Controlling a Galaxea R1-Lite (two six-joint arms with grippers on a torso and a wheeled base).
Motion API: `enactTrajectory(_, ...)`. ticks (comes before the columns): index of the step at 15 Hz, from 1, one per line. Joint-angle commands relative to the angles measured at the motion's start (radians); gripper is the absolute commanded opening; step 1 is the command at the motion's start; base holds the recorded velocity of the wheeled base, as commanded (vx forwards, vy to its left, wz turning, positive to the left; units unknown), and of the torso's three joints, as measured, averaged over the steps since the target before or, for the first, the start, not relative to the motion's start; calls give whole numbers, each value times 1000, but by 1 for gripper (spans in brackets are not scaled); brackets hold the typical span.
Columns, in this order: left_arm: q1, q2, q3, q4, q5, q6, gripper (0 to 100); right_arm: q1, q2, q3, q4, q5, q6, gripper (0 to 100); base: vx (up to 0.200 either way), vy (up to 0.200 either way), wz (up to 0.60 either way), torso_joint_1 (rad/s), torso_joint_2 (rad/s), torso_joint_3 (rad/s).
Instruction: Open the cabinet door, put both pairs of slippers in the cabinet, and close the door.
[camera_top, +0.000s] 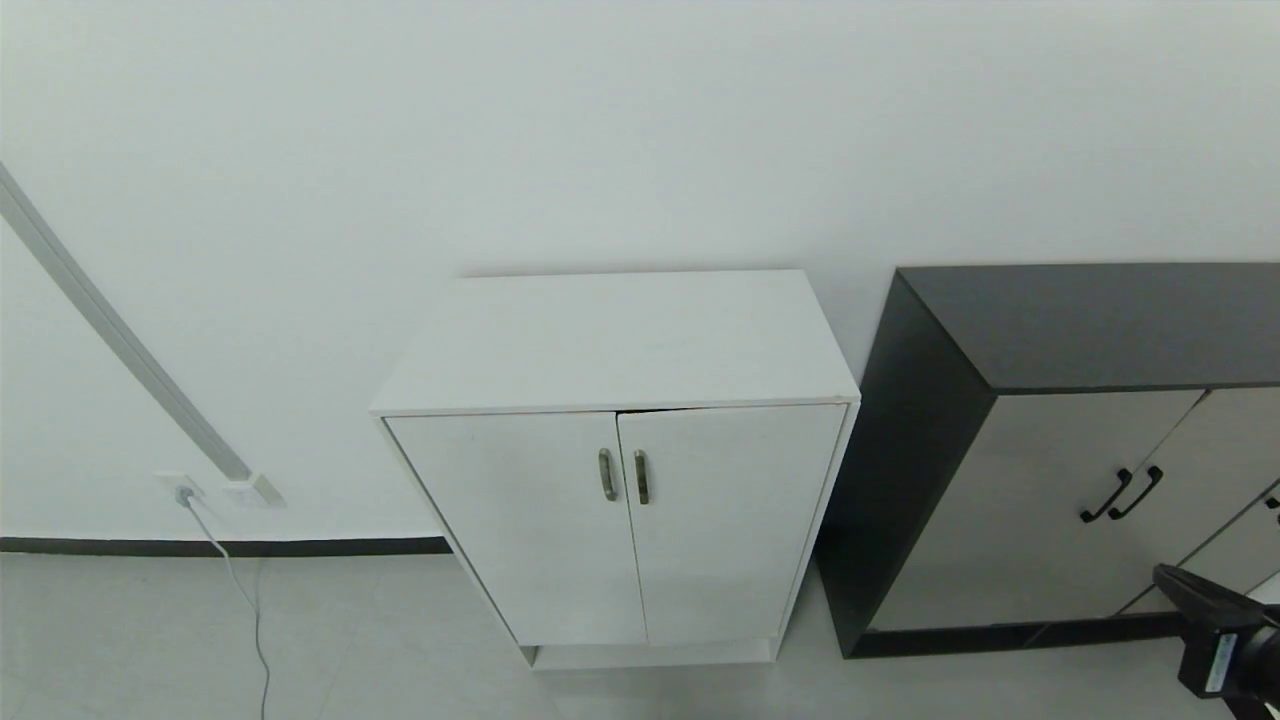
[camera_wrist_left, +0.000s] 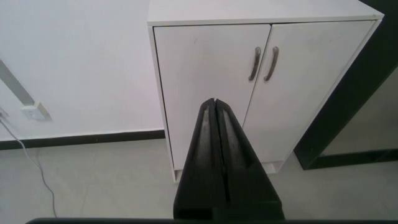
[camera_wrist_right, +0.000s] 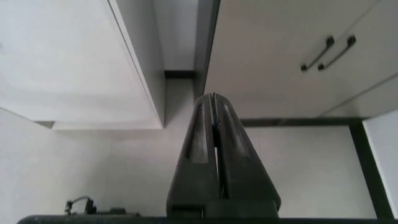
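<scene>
A white two-door cabinet (camera_top: 620, 450) stands against the wall with both doors shut and two metal handles (camera_top: 623, 476) at the middle seam. In the left wrist view the same cabinet (camera_wrist_left: 261, 81) faces me, its handles (camera_wrist_left: 263, 63) a way ahead of my left gripper (camera_wrist_left: 215, 102), which is shut with nothing in it. My right gripper (camera_wrist_right: 213, 98) is shut and empty too, in front of the dark cabinet. Part of the right arm (camera_top: 1215, 630) shows at the lower right of the head view.
A dark cabinet (camera_top: 1060, 440) with pale doors and black handles (camera_top: 1120, 494) stands just right of the white one. A wall socket (camera_top: 185, 492) with a grey cable (camera_top: 245, 610) trailing over the floor is at the left. Bare tiled floor lies in front.
</scene>
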Motion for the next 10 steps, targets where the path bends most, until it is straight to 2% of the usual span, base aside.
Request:
enactTrajectory(1,0,1,0,-1,0,0,0,0,-150,6,95,1,-1,0,0,0,0,0,0,0)
enactTrajectory(4,0,1,0,0,0,0,0,1,-339,6,306,15,-3,0,0,0,0,0,0,0)
enactTrajectory(8,0,1,0,0,0,0,0,3,-619,-12,645,142,-3,0,0,0,0,0,0,0)
enactTrajectory(10,0,1,0,0,0,0,0,4,-707,-40,750,160,-4,0,0,0,0,0,0,0)
